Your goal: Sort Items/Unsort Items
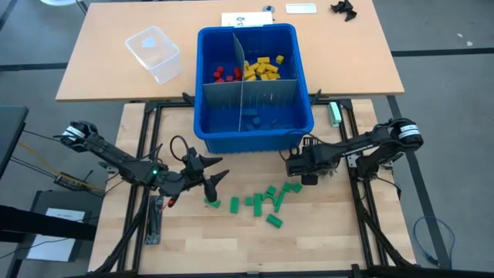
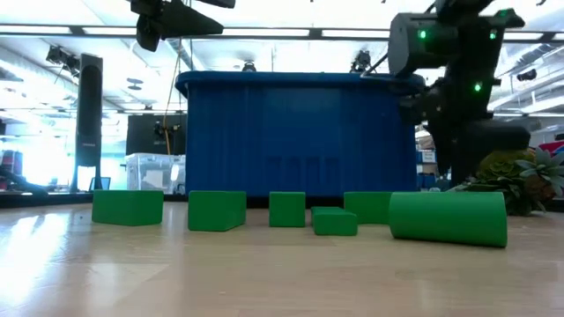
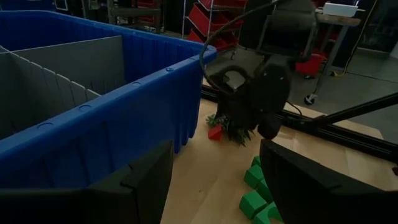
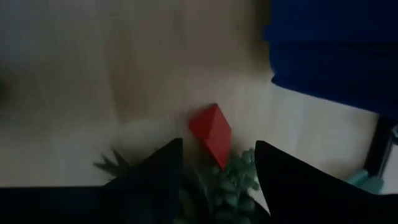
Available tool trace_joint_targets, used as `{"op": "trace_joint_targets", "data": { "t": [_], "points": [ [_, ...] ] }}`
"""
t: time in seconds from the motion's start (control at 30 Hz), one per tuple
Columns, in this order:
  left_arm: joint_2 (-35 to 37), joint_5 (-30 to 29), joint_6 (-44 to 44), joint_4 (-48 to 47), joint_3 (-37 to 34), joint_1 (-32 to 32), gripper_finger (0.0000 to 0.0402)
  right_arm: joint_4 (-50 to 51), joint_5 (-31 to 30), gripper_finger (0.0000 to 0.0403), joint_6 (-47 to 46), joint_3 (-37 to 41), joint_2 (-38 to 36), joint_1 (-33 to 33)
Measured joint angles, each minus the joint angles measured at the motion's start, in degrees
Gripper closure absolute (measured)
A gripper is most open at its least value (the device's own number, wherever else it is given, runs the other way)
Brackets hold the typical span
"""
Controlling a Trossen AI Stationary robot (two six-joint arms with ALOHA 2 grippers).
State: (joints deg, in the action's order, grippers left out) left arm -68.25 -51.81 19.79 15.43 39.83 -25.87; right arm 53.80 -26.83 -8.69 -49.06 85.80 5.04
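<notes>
1. The right gripper (image 1: 308,176) hangs just in front of the blue bin (image 1: 255,131), near its right corner, fingers parted and holding nothing.
2. Between those fingers (image 4: 155,171) on the table lie a red wedge (image 4: 210,134) and a small spiky green plant (image 4: 227,183); whether the fingers touch either cannot be told.
3. The left gripper (image 1: 214,185) waits in front of the bin's left corner, jaws wide and empty.
4. Green blocks (image 1: 266,202) lie scattered on the table in front of the bin, between the grippers.
5. Inside the bin, red blocks (image 1: 225,74) and yellow blocks (image 1: 264,69) sit in separate back compartments.
</notes>
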Motion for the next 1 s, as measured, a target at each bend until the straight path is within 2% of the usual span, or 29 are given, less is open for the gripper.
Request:
{"op": "trace_joint_targets", "data": {
  "t": [0.5, 0.63, 0.83, 1.0],
  "points": [
    [0.00, 0.00, 0.00, -0.01, 0.00, 0.00, 0.0154, -14.45, -0.41, 0.0228, 8.94, 11.06, -0.04, -5.46],
    [0.00, 0.00, -0.01, -0.01, 0.00, 0.00, 0.0154, -15.00, -0.09, 0.0265, 9.36, 11.50, 0.00, -6.35],
    [0.00, 0.00, 0.00, 0.00, 0.00, 0.00, 0.0154, -14.57, 0.58, 0.0360, 9.88, 11.50, -0.08, -6.61],
    [0.00, 0.00, 0.00, -0.01, 0.00, 0.00, 0.0154, -14.20, 0.74, 0.0388, 9.84, 11.56, -1.49, -5.62]
  ]
}}
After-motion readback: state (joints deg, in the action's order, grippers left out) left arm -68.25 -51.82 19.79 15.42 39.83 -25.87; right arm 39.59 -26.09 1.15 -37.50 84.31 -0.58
